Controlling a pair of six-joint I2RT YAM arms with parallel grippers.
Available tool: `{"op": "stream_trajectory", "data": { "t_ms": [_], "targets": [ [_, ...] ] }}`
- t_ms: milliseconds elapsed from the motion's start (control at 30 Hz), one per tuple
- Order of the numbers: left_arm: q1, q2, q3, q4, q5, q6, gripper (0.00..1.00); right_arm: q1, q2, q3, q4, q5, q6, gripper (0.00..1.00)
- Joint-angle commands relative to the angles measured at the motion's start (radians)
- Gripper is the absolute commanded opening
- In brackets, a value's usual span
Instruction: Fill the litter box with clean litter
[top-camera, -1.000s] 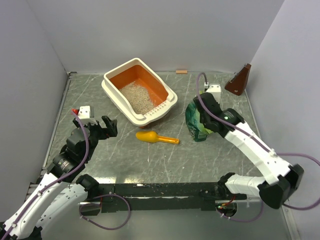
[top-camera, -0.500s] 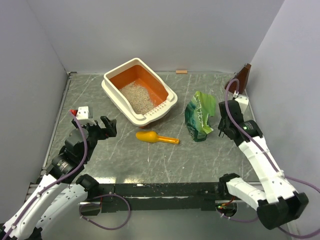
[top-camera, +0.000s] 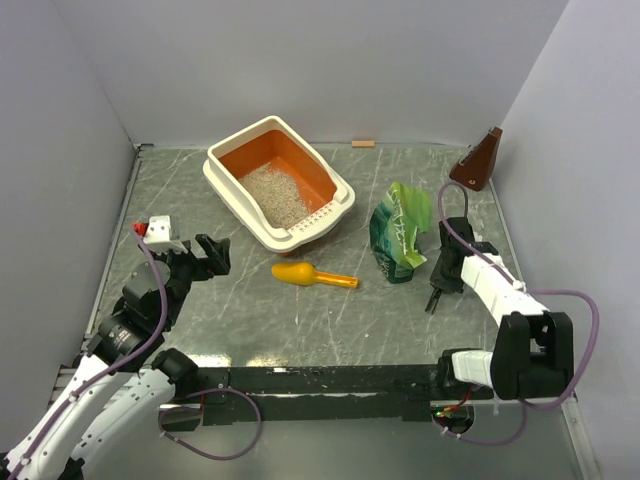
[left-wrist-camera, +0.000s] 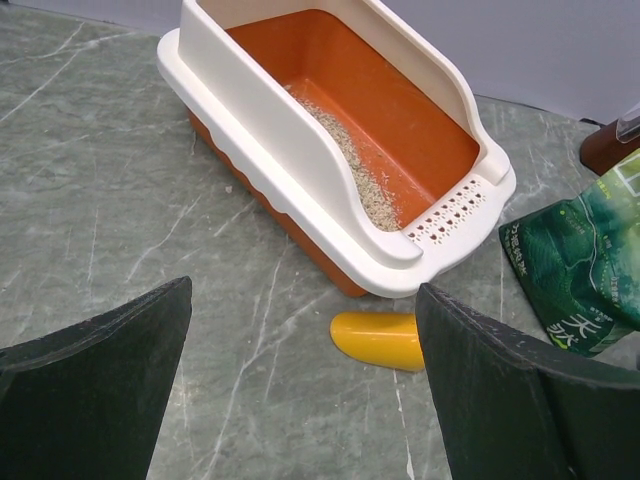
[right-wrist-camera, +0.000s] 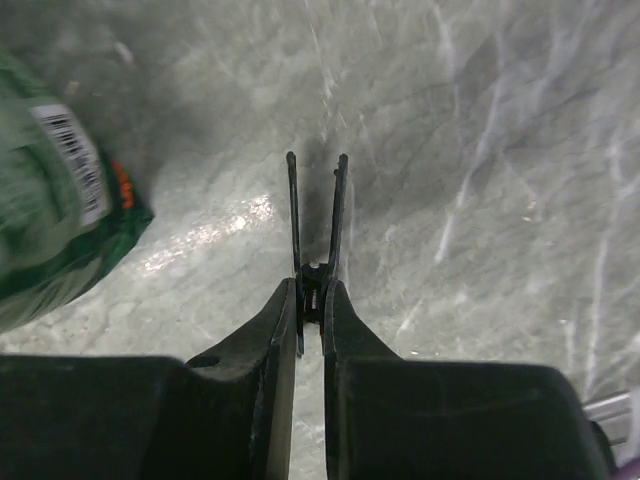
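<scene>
On the left side, low in the top view, the left gripper (left-wrist-camera: 302, 295) hangs over the table (top-camera: 250, 310). Its two fingers are spread wide apart and hold nothing. It points at the box.

A bit to the right, in the upper middle, sits the litter box (top-camera: 228, 195). It lies at a slant, with its slotted end turned toward the arms. It looks like hard, stiff plastic, so I think it will not bend, and its thick white rim would be a good place to hold it.

The clean litter (top-camera: 275, 195) is in a small grainy pile on the orange floor of the box. Much of the floor is bare. I think more litter is needed. Litter is loose like sand. Fingers cannot pinch it. It will run and spill, so it has to be scooped or poured.

Just below the box lies a yellow scoop (top-camera: 300, 274), flat on the table, with its thin handle pointing right. The handle looks like the place to grab.

Right of the scoop stands a green bag (top-camera: 400, 235). It looks soft and crinkly, and may flop or slip. I would hold it near the top.

Just beside the bag, the right gripper (right-wrist-camera: 315, 160) points down at the table. Its fingers are almost together, with a black clip between them.

A brown block (top-camera: 477, 160) stands at the upper right.
</scene>
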Motion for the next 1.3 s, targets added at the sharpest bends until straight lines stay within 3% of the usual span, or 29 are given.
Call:
{"op": "stream_trajectory", "data": {
  "t_ms": [0, 167, 267, 467, 700, 1000, 1267],
  "targets": [
    [0.004, -0.013, 0.010, 0.021, 0.016, 0.003, 0.97, -0.021, 0.046, -0.009, 0.077, -0.060, 0.026, 0.15],
    [0.004, -0.017, 0.010, 0.024, 0.027, 0.006, 0.97, -0.021, 0.016, 0.020, 0.043, -0.048, 0.030, 0.53],
    [0.004, -0.016, 0.011, 0.025, 0.035, 0.008, 0.97, -0.020, -0.032, 0.072, 0.000, -0.022, 0.015, 0.66],
    [0.004, -0.013, 0.010, 0.024, 0.036, 0.009, 0.97, -0.023, -0.112, 0.205, -0.046, 0.038, 0.023, 0.72],
    [0.006, 0.009, 0.011, 0.022, 0.053, 0.014, 0.97, -0.076, -0.110, 0.296, 0.068, -0.075, 0.050, 0.73],
    [0.006, 0.041, 0.010, 0.024, 0.064, 0.017, 0.97, -0.185, -0.153, 0.121, 0.491, -0.391, 0.102, 0.75],
    [0.011, 0.062, 0.008, 0.024, 0.070, 0.021, 0.97, -0.213, -0.130, -0.029, 0.747, -0.488, 0.202, 0.84]
  ]
}}
